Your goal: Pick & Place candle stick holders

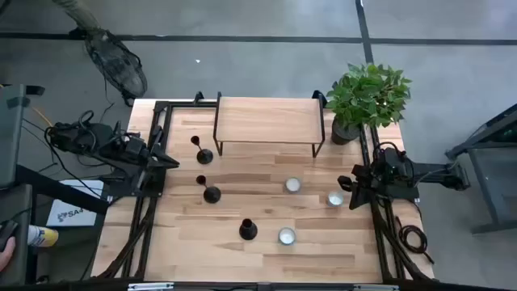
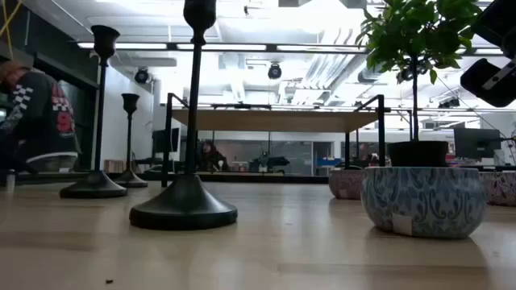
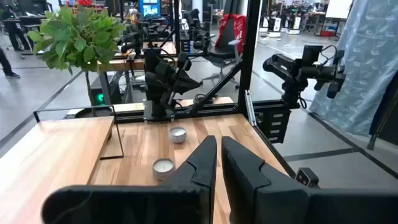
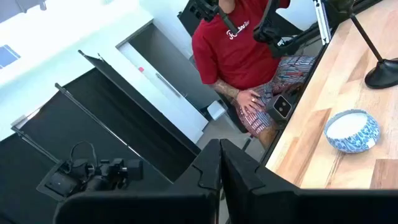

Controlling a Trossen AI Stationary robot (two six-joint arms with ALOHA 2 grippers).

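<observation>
My left claw [image 3: 217, 158]: narrow, fingers nearly touching, at table's 9 o'clock edge.
My right claw [image 4: 219, 163]: narrow, at 3 o'clock.
Candle stick holders [image 1: 212, 192]: upright, left-centre.

Robotics lab in an open office hall
Camera rigs [image 3: 308, 68] at two o'clock, desks with monitors [image 3: 149, 7] behind, exposed ceiling ducts [image 2: 274, 56], a seated person [image 4: 239, 46]

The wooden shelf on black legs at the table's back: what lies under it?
In the low view, only bare table shows under the shelf. From above, its top covers that space.
</observation>
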